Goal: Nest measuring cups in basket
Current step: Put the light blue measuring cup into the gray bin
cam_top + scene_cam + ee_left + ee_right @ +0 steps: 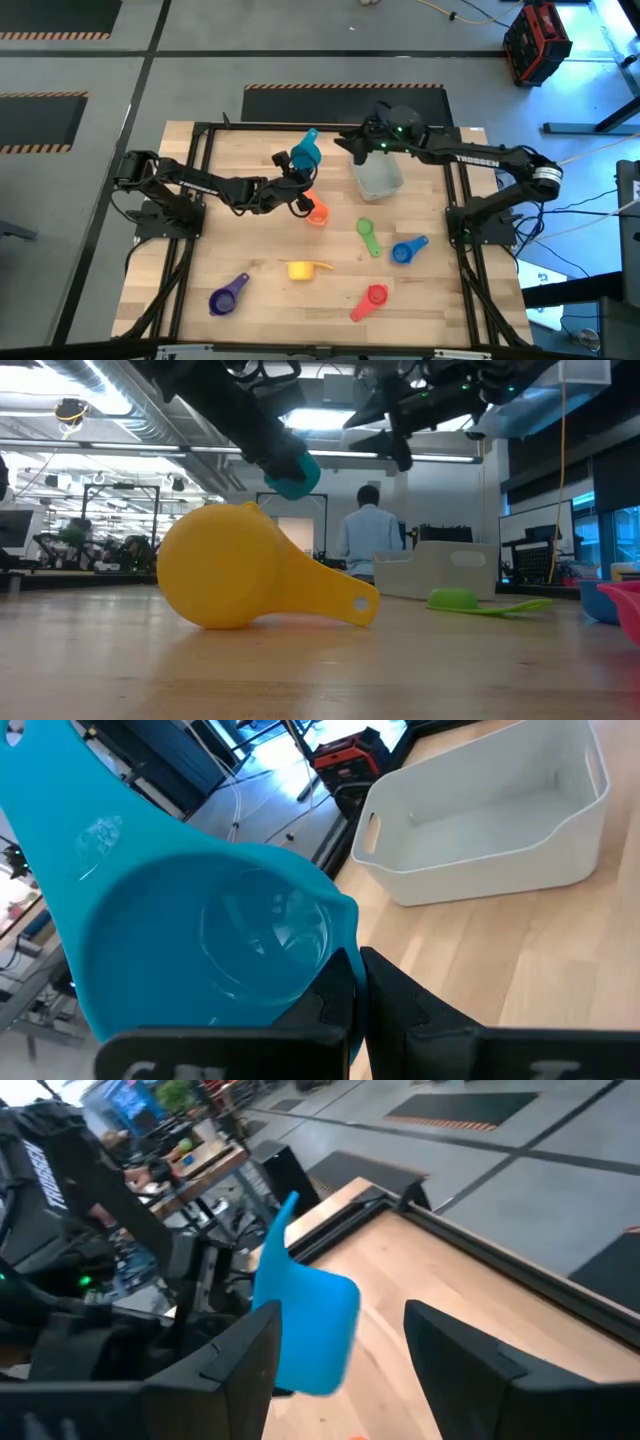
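Note:
My left gripper (297, 175) (362, 990) is shut on the light blue measuring cup (305, 152) (293, 475), which is in the air left of the basket (380, 176) (480, 830). My right gripper (347, 141) (340, 1370) hovers open above the basket's far left corner, and its fingers point at the light blue cup (310, 1320). The orange (318, 213), green (368, 238), dark blue (408, 249), yellow (305, 268), red (371, 299) and purple (228, 296) cups lie loose on the table. The basket stands upright with nothing in it. My left gripper pinches the light blue cup by the bowl's rim (338, 925), on the side opposite the handle (60, 800). The cup is lifted clear of the table. Its handle points away from the fingers (335, 995), toward the table's far edge.
The yellow cup (250, 575) lies on its side close to the low camera. A black frame (200, 180) borders the wooden table top. A person (365, 535) stands in the room beyond the table. Bare wood shows between the basket and the loose cups.

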`<state>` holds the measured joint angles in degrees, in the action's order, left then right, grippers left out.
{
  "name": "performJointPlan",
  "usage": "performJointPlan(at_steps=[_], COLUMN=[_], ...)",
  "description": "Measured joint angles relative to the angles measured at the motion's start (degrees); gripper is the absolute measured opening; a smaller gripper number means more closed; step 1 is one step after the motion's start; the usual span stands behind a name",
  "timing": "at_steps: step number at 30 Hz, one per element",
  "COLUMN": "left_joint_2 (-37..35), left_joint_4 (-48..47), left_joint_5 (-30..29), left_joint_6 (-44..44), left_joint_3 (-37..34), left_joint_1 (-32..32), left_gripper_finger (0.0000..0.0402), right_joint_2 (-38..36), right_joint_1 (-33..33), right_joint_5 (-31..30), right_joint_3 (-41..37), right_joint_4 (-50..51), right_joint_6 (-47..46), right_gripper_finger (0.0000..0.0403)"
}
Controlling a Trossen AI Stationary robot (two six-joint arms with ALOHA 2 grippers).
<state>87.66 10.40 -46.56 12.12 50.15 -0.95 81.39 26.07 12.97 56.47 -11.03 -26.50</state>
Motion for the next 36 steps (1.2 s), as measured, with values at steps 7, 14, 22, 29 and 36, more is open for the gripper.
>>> performJointPlan(at_steps=[7,14,22,29,36], left_joint_2=[0.0,0.0,0.0,0.0,0.0], left_joint_4=[1.1,1.2,1.4,1.4,3.8], left_joint_5=[-0.9,-0.8,-0.5,-0.3,3.7], left_joint_6=[0.0,0.0,0.0,0.0,0.0], left_joint_3=[0.0,0.0,0.0,0.0,0.0], left_joint_1=[0.0,0.0,0.0,0.0,0.0], left_gripper_finger=[0.0002,0.0002,0.0002,0.0002,0.0002], right_joint_2=[4.7,7.4,10.4,12.2,13.9], right_joint_1=[0.0,0.0,-1.8,-3.5,-3.4], right_joint_5=[1.1,9.9,10.8,10.0,6.6], right_joint_3=[3.3,3.9,3.8,3.8,3.8], right_joint_4=[0.1,-5.5,-10.9,-17.8,-19.1], right_joint_6=[-0.2,-3.3,-3.1,-3.2,-4.4], right_gripper_finger=[0.0218,0.0218,0.0218,0.0218,0.0218])
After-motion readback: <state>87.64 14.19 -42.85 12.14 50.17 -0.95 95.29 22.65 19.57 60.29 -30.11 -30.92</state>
